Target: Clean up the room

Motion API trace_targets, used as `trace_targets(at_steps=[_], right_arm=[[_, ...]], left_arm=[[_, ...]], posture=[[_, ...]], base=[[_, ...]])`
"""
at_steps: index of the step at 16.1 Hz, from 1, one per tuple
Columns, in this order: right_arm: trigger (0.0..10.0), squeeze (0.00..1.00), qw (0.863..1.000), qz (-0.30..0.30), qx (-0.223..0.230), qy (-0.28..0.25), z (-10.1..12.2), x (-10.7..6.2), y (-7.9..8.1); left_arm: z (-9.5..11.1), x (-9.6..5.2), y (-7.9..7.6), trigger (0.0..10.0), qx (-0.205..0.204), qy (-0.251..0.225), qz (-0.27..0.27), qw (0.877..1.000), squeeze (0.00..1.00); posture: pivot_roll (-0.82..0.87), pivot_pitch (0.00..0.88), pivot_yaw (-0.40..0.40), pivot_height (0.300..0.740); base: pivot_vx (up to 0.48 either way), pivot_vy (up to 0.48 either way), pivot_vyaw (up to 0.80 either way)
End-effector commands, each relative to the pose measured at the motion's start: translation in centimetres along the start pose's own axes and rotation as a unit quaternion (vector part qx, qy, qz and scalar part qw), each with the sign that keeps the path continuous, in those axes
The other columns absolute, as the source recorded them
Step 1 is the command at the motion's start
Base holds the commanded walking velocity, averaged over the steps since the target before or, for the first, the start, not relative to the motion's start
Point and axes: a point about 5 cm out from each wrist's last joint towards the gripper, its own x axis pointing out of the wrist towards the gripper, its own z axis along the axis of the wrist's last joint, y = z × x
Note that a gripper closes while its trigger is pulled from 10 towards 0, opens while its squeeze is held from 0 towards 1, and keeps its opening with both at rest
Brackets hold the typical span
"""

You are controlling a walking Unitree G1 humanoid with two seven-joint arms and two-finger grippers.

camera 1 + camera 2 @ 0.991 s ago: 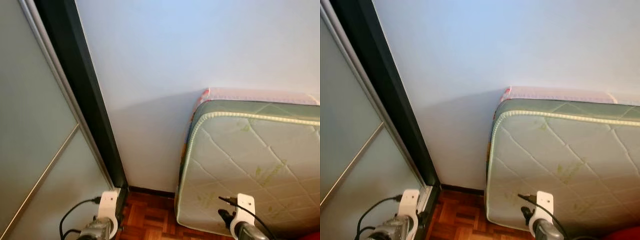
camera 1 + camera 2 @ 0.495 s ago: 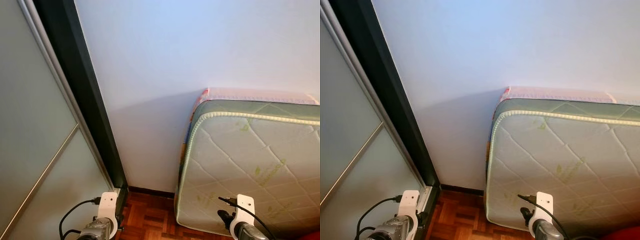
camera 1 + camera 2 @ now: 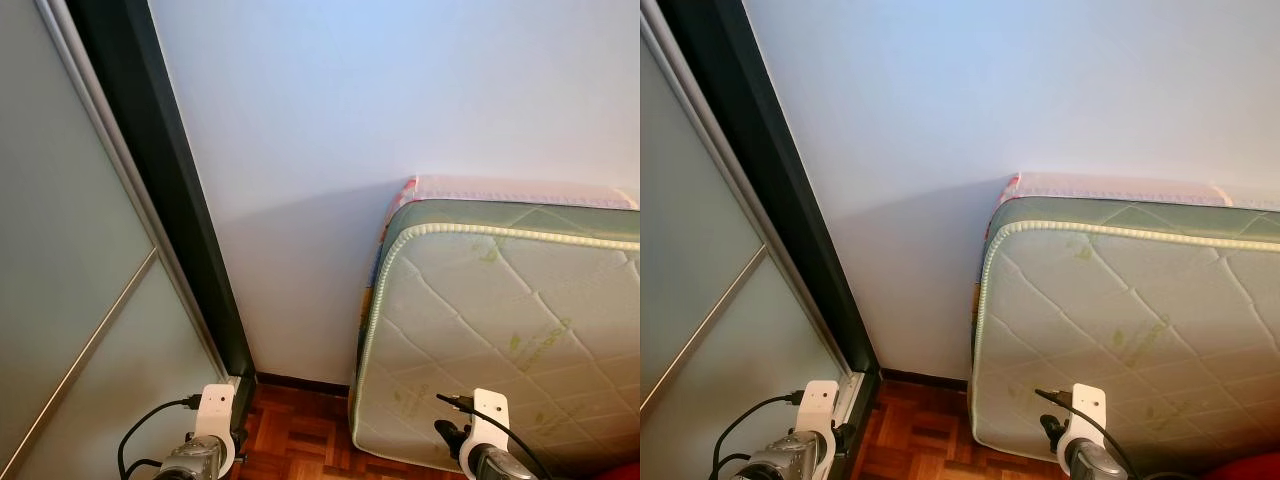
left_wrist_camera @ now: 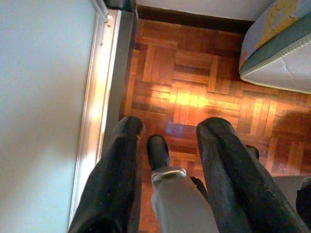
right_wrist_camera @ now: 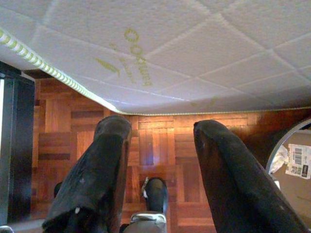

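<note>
**Two idle grippers, one mattress, one corner of the room**

Starting at nine o'clock in the head view: one frosted sliding door (image 3: 70, 300) with a single dark frame (image 3: 165, 200) running down to seven o'clock, its top and outer side cut off by the picture edge. At twelve o'clock there is one plain pale wall (image 3: 400, 90), with a dark skirting strip at its foot.

Down at seven o'clock sits the left gripper (image 4: 167, 128), of which the head view catches just the white wrist mount and a cable. Its wrist camera tells more: two black fingers (image 4: 114, 170) spread wide apart, nothing between them, pointing at the parquet floor (image 4: 194, 73) beside the door's silver track (image 4: 97, 97). One of the robot's own feet shows between the fingers.

Moving on to four o'clock: one quilted mattress (image 3: 500, 320), standing on its edge against the wall, green leaf prints on the cover, a pinkish layer behind its top edge. Its far side and lower corner are cut off.

At five o'clock, the right gripper (image 5: 160, 128) hangs just in front of that mattress, jaws wide and empty, floor below. One round rim (image 5: 286, 141) with a labelled white scrap inside pokes in past its fingers, too cropped to identify. A red sliver (image 3: 1250, 468) sits in the lower corner of the head view, unreadable.
</note>
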Motion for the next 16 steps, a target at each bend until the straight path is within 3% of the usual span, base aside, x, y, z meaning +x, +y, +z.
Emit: trace_targets(at_steps=[1,5,16], right_arm=[[10.0,0.0,1.0,-0.001,0.0,0.004,-0.21,-0.05,-0.17],[10.0,0.0,1.0,0.0,-0.005,0.007,-0.34,-0.06,-0.18],[10.0,0.0,1.0,0.004,-0.02,0.014,-0.37,-0.06,-0.17]], left_arm=[[-0.39,-0.02,-0.01,10.0,0.0,0.005,0.0,1.0,0.0],[-0.52,-0.03,0.0,10.0,0.002,0.008,-0.001,1.0,0.0],[-0.52,-0.03,0.04,10.0,0.003,0.007,0.0,1.0,0.0]], posture=[[0.03,0.0,-0.004,0.74],[0.03,0.0,-0.003,0.74],[0.02,0.0,-0.004,0.74]], base=[[0.0,0.0,0.0],[0.0,0.0,0.0],[-0.27,0.0,0.0]])
